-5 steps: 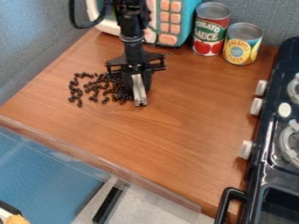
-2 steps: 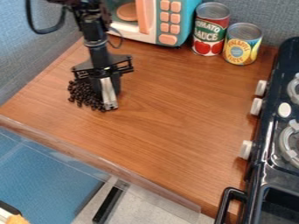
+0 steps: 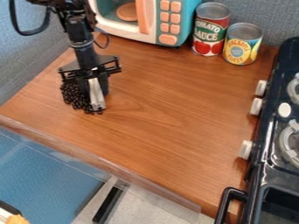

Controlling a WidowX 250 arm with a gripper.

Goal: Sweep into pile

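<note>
Toward the left of the counter, the black beans lie bunched close together. Just right of them, partly hiding that side of the bunch, the pincer hangs down over the wood. A silvery strip, perhaps a tool, stands upright at its lower end. I cannot tell whether the pincer is clenched or released. Behind, a toy microwave has an orange door handle and rows of orange buttons. Right of it stands a tall can, its red and green label bearing pale lettering and pictured tomatoes. Next comes a shorter can, its yellow label carrying a round blue patch with lettering. A black stove with white knobs borders the right side.
</note>
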